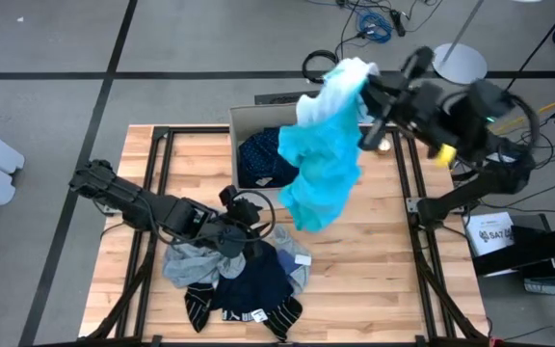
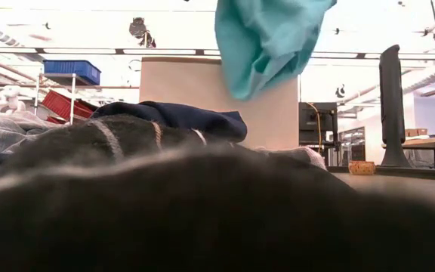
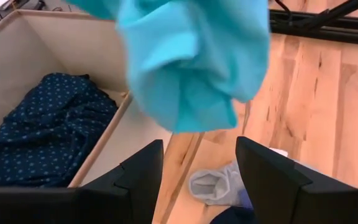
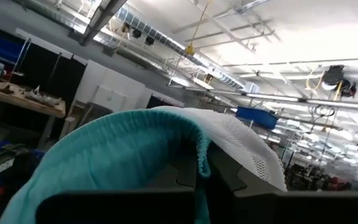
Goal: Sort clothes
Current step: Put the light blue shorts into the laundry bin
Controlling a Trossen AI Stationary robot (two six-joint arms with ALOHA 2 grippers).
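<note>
turquoise soft shirt [image 1: 321,159] dangles, clenched in right gripper [image 1: 366,104]; clear the beige fabric box [image 1: 249,120] wall before lowering; left gripper [image 3: 197,177] released.

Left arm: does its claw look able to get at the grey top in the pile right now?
Probably yes. The left claw is open and empty, sitting right at the pile's edge beside the grey top, which lies exposed on top. The turquoise shirt hangs from the right claw, clear of that path.

Dark arms, blunt black fingers [image 3: 142,177]
</note>
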